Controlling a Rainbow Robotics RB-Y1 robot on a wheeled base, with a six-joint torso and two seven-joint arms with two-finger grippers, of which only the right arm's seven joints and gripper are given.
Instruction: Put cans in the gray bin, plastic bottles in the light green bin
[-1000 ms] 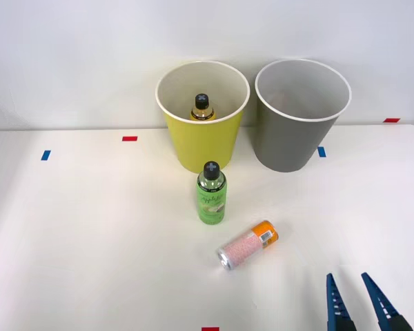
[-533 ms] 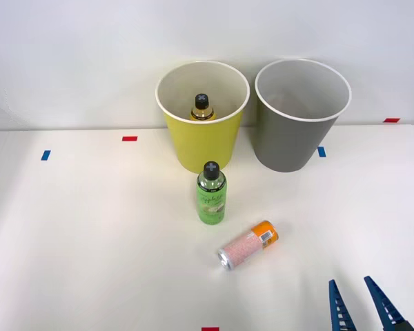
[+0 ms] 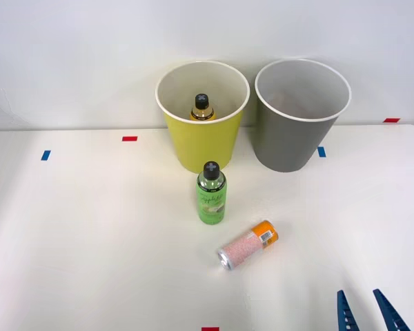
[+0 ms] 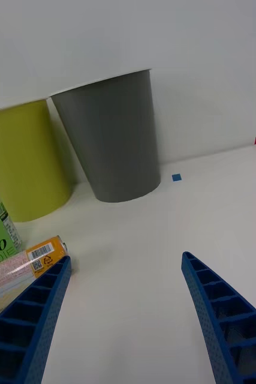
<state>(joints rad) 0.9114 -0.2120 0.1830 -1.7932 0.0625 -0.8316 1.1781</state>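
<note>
Well, on the white tabletop (image 3: 90,241) the tall yellow-green bucket with a white rim (image 3: 202,141) stands with a yellow black-capped bottle (image 3: 202,109) upright inside. Just before it stands the clear green black-capped bottle (image 3: 211,194). Nearer, the pinkish speckled can with an orange band (image 3: 248,245) lies on its side. Beside the lime bucket stands the gray bucket (image 3: 297,131). At the near right, the blue ribbed fingers (image 3: 364,314) hang spread apart, holding nothing.

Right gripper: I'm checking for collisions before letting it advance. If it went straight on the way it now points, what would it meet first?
Probably the gray bin. In the wrist view, bare table lies between the open right gripper and the bin's base. The can sits beside one finger, likely off the line, though depth is unclear.
</note>
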